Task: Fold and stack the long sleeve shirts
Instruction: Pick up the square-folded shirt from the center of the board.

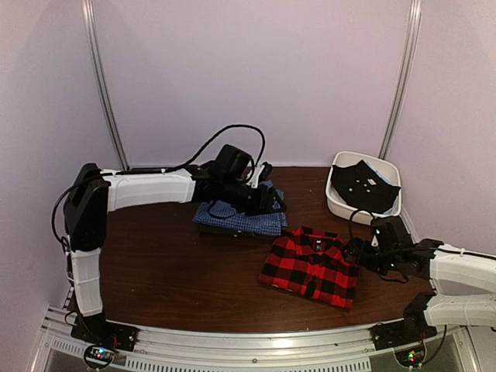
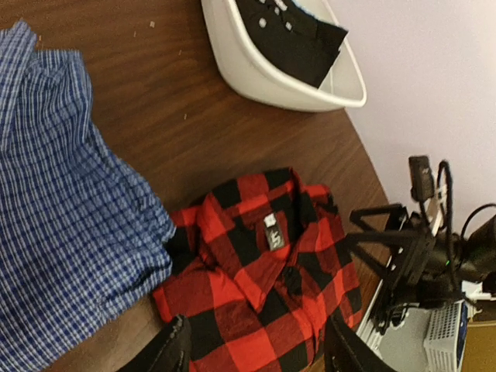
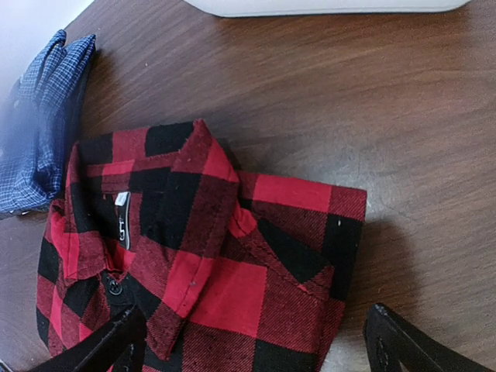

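The red-and-black plaid shirt lies folded on the brown table, collar up; it also shows in the left wrist view and the right wrist view. The blue check shirt lies folded behind and left of it, also seen in the left wrist view and at the right wrist view's left edge. My left gripper hovers over the blue shirt's right end, open and empty. My right gripper sits at the plaid shirt's right edge, open and empty.
A white tub holding a black garment stands at the back right; it also shows in the left wrist view. The table's right edge and a metal rail lie near my right arm.
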